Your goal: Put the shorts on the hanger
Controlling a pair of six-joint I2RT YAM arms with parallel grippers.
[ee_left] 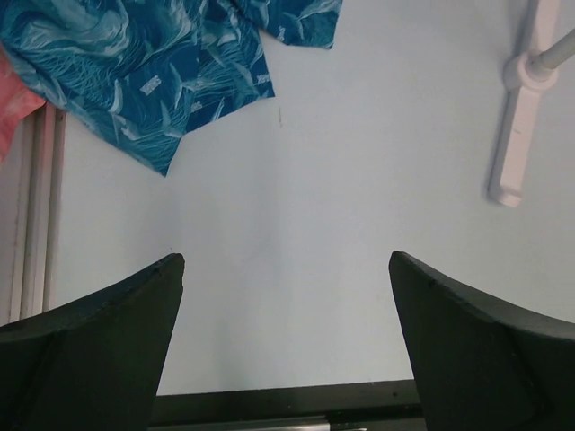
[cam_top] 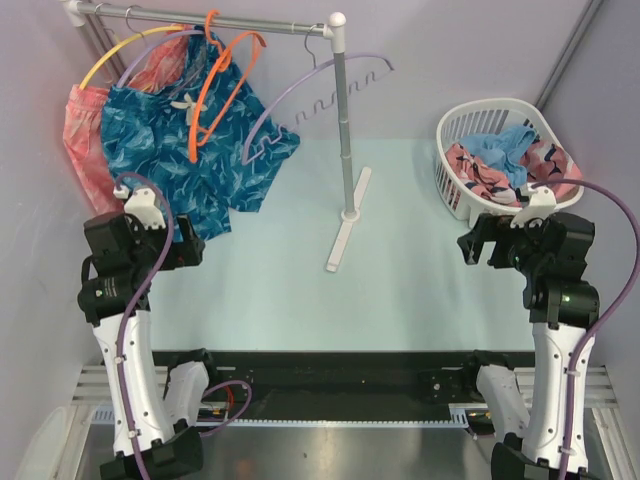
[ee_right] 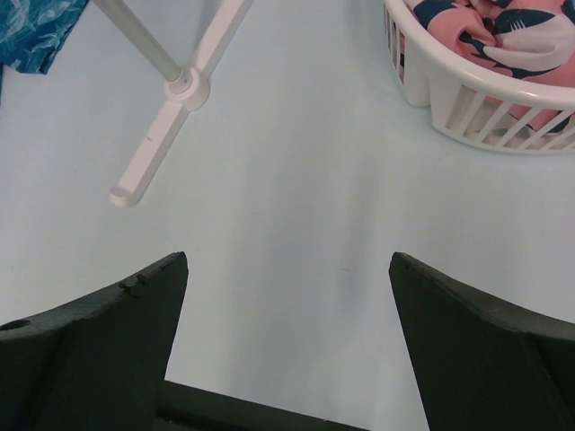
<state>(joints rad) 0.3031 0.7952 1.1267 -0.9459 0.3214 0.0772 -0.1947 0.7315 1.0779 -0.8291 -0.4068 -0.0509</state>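
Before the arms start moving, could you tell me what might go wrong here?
The salmon-pink shorts lie in the laundry basket partly under a light-blue garment, so the open right claw might lift both. The orange hanger hangs against the teal shorts beside a lavender hanger; the open left claw could snag them. The rack stands on a slim foot; a hard pull may tip it.

No text, number, brand or sign can be read in any view. Two small white patches on the teal-blue shorts, seen from the left wrist, look like labels, their marks too small to make out. The shorts and the hanger show nothing legible.
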